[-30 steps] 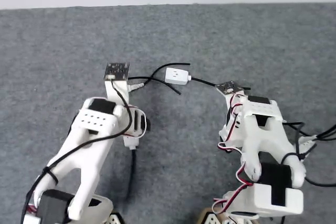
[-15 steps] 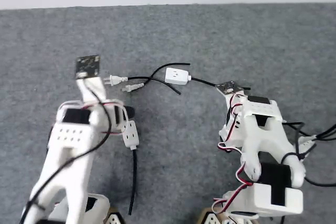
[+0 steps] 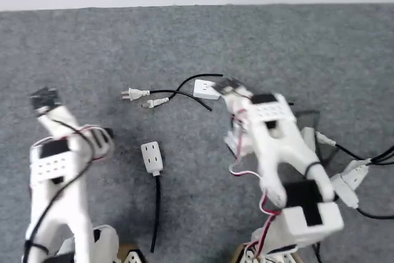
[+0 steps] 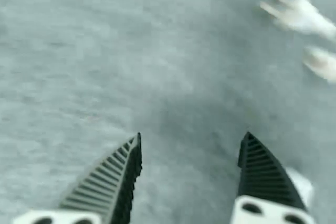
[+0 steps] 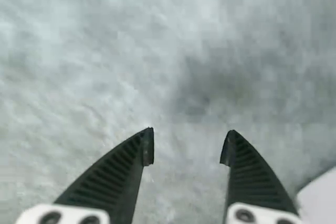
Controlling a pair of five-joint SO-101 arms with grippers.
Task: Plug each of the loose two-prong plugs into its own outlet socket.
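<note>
Near socket: a white plastic outlet socket [image 3: 151,156] on a black cord lies flat on the grey carpeted table [image 3: 295,41], between my two arms. Its slots face up and nothing is plugged in.
Left gripper: my left gripper [image 4: 192,136] hovers over bare carpet, black ribbed jaws wide apart and empty, well to the left of the plugs.
Loose plugs: two white two-prong plugs on thin black cords lie close together, the nearer plug [image 3: 154,102] and the farther plug [image 3: 132,94]. Their prongs point left, and both lie well apart from any socket.
Right gripper: my right gripper [image 5: 190,131] hangs low over the carpet, jaws apart and empty, just beside a white rectangular outlet block [image 3: 205,89].
Far outlet block: it lies on a looping black cord with nothing plugged in.
Doing it well, as I judge: I should take one plug by its body and leave the prongs free. The cord needs to stay slack. My other gripper should pin the chosen socket so it cannot slide. I should square the prongs to the slots before pressing.
</note>
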